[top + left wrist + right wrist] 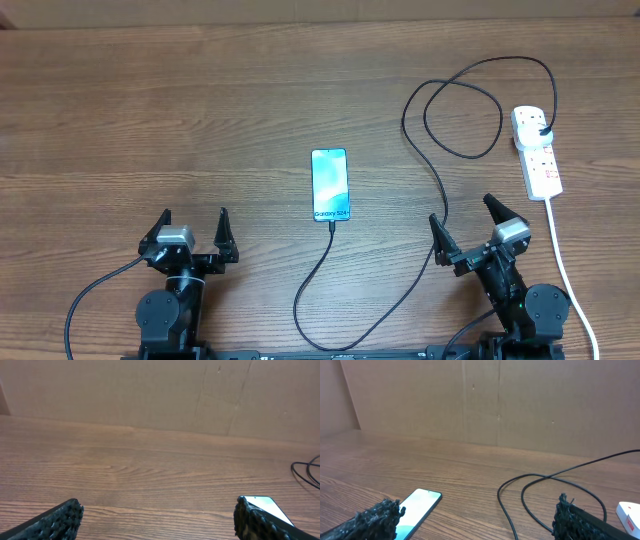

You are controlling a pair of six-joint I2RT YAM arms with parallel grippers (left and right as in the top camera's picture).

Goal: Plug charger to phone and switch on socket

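both my claws are spread wide and hold nothing. the left claw [193, 228] and the right claw [462, 215] are raised over the near edge of the table [150, 100], well apart from each other.

only the overhead view shows the whole layout. the phone [330, 185] lies flat between my two claws and a little farther out, screen up and lit blue-teal. its long axis runs straight away from me. there is small dark writing at the end nearest me, too small for me to read. the charger [440, 205] meets the middle of that near short edge. from there it curves toward me, swings right, climbs past my right claw and loops twice. it ends in a black plug [543, 133] seated at the far end of the socket [537, 150]. the socket lies far right, its long axis nearly parallel to the phone with the near end tipped slightly right. its white cord [560, 260] trails toward me. i cannot tell how its pinkish-red switches are set.

my left wrist view catches only a corner of the phone and a bit of cable at the right edge. my right wrist view shows the phone low left, the cable loops, and a sliver of the socket with red on it at far right. these two show the cardboard wall [420, 400] behind the table.
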